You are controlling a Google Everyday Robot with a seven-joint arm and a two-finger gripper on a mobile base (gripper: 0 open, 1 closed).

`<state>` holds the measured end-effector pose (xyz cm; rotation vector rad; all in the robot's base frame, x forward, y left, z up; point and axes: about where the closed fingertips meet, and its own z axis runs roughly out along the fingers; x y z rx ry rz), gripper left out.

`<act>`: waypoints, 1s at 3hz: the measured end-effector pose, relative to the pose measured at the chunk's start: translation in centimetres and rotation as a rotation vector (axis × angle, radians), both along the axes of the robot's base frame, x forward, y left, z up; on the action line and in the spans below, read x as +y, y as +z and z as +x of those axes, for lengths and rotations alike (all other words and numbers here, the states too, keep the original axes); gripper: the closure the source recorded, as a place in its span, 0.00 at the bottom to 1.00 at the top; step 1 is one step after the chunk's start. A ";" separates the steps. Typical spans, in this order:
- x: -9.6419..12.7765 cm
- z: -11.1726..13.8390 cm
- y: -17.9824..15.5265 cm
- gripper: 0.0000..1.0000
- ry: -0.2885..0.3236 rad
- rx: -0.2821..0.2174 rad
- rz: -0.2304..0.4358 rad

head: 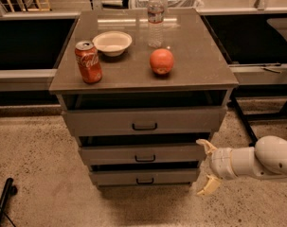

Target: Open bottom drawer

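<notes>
On the bench (200,65), the can (88,62) stood front left, the bowl (112,43) behind it, the bottle (155,19) at the rear, and the round fruit (162,61) before the bottle. Beneath, the bottom drawer (119,178) lay under the middle drawer (114,154). The pincer (204,167) hung just beside their right ends.
</notes>
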<state>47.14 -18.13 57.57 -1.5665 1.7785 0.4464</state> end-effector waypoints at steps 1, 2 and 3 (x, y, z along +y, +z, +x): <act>0.1 0.1 -0.1 0.00 0.021 -0.017 -0.004; -1.0 1.8 -4.4 0.00 0.040 0.012 -0.041; -3.6 2.1 -12.4 0.00 0.071 0.026 -0.105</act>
